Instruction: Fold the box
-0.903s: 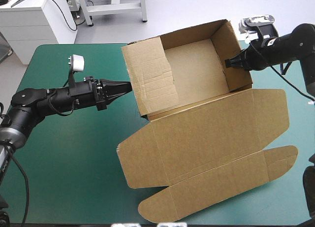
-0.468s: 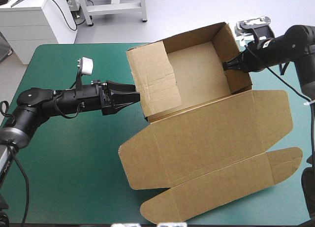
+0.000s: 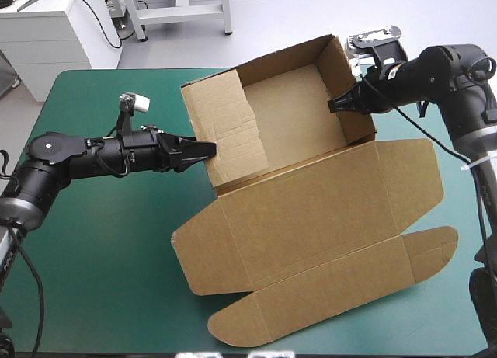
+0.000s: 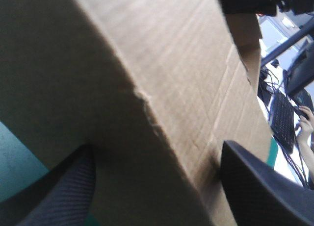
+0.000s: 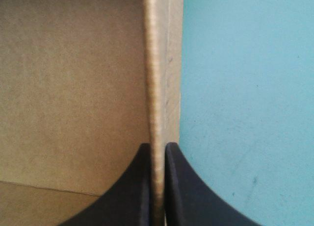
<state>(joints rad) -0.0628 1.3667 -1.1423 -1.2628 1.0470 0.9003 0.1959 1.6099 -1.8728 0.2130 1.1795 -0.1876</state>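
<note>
The brown box (image 3: 307, 218) is held up over the middle of the teal-green desk (image 3: 93, 265), an open tray with its lid flat toward the near edge. The right pincer (image 3: 335, 106) is clenched on its right wall. The left pincer (image 3: 208, 150) is spread wide at its left wall.

The box (image 3: 311, 218) is plain brown, with faint fine ribbing and crease lines. The cover (image 3: 101, 241) is teal-green. The fingers (image 4: 68, 196) are black, with a fine weave.
</note>
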